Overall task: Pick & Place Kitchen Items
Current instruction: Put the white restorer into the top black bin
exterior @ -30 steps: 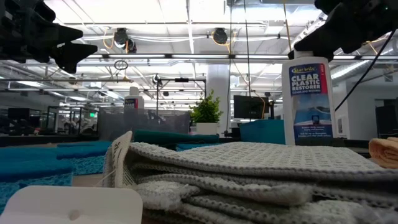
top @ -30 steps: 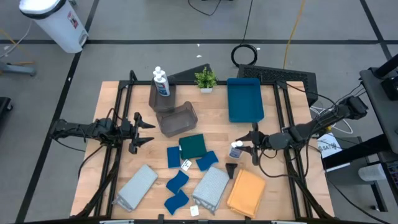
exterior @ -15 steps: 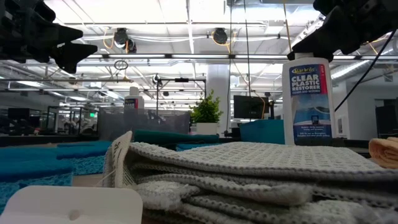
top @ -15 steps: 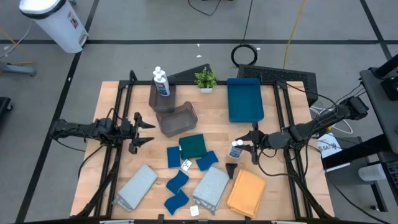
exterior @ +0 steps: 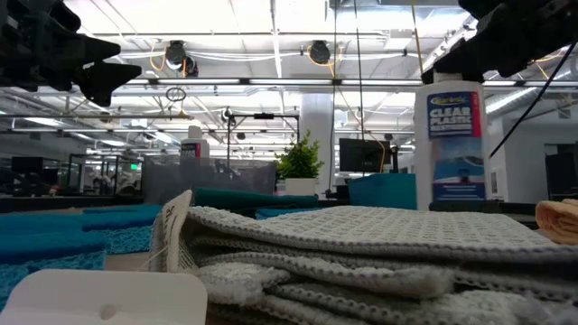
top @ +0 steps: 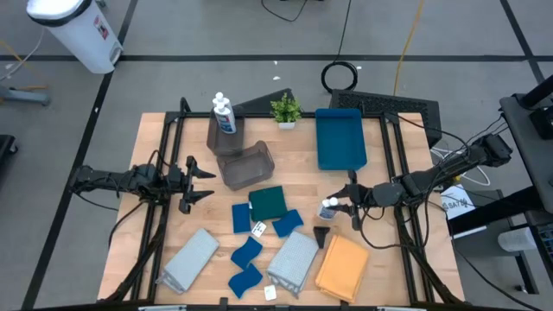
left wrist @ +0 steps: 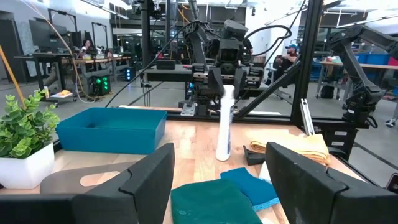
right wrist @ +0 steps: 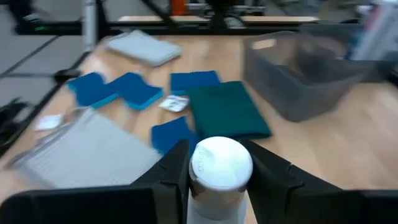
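A small white bottle with a blue label (top: pixel 327 209) stands upright right of the table's middle. It also shows in the low view (exterior: pixel 454 144). My right gripper (top: pixel 340 204) reaches in from the table's right and is shut on it. My left gripper (top: pixel 210 184) hangs open and empty over the table's left half, clear of everything. Near the front lie a dark green cloth (top: pixel 270 202), two grey cloths (top: pixel 192 257) (top: pixel 294 259), an orange cloth (top: pixel 342 266) and several blue sponges (top: pixel 246 252). Two more white bottles (top: pixel 223 112) stand in a grey bin at the far left. My right gripper pinches the bottle between its two fingers (right wrist: pixel 176 169) just below the white cap (right wrist: pixel 221 163), one finger on each side. The fingers come about level from the table's right side. The bottle stays upright; the grey cloth in front hides its base, so I cannot tell whether it rests on the table.
A blue tray (top: pixel 340 138) and a small potted plant (top: pixel 285 111) stand at the far edge. A second grey bin (top: pixel 246 166) stands upright near the middle. Black frame rails run along both sides of the table.
The bottle in my right gripper has turned about its upright axis: in the low view its label faced the camera and now faces partly aside. It has stayed upright in about the same place.
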`<action>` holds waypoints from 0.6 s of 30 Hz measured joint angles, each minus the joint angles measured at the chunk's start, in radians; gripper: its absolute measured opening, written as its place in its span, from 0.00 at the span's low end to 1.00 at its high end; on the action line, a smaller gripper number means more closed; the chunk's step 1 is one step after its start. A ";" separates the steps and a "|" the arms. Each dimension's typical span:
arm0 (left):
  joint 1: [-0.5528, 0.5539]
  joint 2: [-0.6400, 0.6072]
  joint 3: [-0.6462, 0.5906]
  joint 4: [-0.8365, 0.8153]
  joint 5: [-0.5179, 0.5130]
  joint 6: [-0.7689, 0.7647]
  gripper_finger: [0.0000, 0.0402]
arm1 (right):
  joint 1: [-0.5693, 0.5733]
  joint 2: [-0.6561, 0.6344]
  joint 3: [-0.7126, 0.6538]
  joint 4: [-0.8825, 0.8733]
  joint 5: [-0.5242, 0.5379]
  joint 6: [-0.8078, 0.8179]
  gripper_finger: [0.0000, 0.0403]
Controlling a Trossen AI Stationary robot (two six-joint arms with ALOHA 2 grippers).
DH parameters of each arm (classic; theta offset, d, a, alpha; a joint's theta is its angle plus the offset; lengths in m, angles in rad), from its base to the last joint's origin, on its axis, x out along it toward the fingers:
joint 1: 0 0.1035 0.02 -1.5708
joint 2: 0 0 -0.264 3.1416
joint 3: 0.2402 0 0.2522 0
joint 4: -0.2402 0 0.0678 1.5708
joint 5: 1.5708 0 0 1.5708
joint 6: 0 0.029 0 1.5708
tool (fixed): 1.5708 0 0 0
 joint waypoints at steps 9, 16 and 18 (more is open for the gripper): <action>0.000 0.000 0.000 0.000 0.000 0.000 0.64 | 0.000 0.000 0.000 -0.003 -0.035 -0.097 0.27; 0.000 0.000 0.000 0.000 0.000 0.000 0.64 | 0.002 0.001 -0.007 -0.009 0.036 -0.082 0.34; 0.000 0.000 0.000 0.000 0.000 0.000 0.64 | 0.001 0.001 -0.019 0.006 0.099 -0.040 0.37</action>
